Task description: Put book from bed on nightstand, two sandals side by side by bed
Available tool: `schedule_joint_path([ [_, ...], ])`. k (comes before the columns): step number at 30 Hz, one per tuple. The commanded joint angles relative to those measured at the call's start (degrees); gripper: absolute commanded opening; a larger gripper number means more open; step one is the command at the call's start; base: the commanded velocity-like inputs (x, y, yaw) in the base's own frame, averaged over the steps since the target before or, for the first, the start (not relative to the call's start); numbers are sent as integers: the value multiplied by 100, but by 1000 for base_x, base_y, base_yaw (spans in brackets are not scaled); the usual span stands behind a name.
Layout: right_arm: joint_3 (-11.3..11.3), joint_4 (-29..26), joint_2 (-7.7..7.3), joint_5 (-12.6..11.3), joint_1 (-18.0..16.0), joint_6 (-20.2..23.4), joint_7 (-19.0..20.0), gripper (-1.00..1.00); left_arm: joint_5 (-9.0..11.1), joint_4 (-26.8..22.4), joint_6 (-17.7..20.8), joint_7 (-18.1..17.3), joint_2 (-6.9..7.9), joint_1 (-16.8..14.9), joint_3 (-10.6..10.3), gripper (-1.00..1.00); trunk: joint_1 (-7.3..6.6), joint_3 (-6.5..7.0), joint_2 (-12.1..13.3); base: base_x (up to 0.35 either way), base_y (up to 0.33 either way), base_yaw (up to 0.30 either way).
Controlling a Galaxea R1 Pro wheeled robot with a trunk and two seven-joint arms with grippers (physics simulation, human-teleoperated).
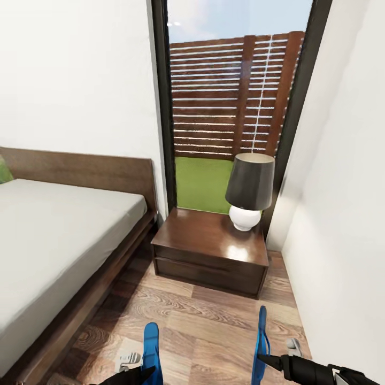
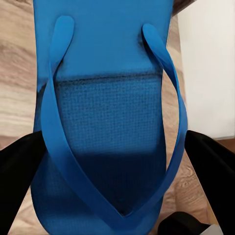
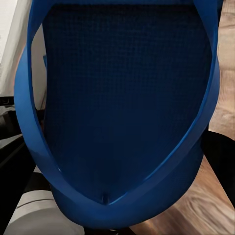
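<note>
**Blue sandals held over the plank floor, one in each hand**

Blue is the strongest colour at the bottom of the head view: the left sandal [image 1: 152,350] stands edge-on at lower centre-left, the right sandal [image 1: 261,342] edge-on at lower centre-right, well apart, both above the wood-plank floor [image 1: 203,326]; the left hand [image 1: 140,372] grips the lower end of its sandal at the bottom edge of the frame, and the right hand [image 1: 262,359], black, reaching in from the lower right corner, is clamped on the other; in the left wrist view the left sandal [image 2: 110,127] lies between the dark fingers [image 2: 19,176] at both lower sides, straps meeting at the bottom; in the right wrist view the right sandal [image 3: 122,107] runs from the top of the frame to its toe post at lower centre, floor [image 3: 215,196] at lower right.

Bed [image 1: 48,240] with light-grey mattress and dark wooden frame takes the left of the head view; the nightstand [image 1: 211,251] sits just beside it at centre, against the tall dark-framed window [image 1: 230,107]; a lamp [image 1: 248,190] with a dark shade and white base stands on the right rear of its glossy top; white walls [image 1: 75,80] rise either side.
</note>
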Motion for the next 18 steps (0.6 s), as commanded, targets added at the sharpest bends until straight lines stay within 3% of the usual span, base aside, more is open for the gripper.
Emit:
schedule_joint_path([
  [1, 46, -2, -2, -57, -2, 37, 20, -100, 26, 9, 4, -18, 1, -5, 2, -100, -1, -5, -2, 0, 0, 213],
  [18, 47, -2, -2, -57, -2, 37, 20, -100, 26, 8, 4, -18, 1, -3, 2, -100, -1, -5, -2, 0, 0, 213],
])
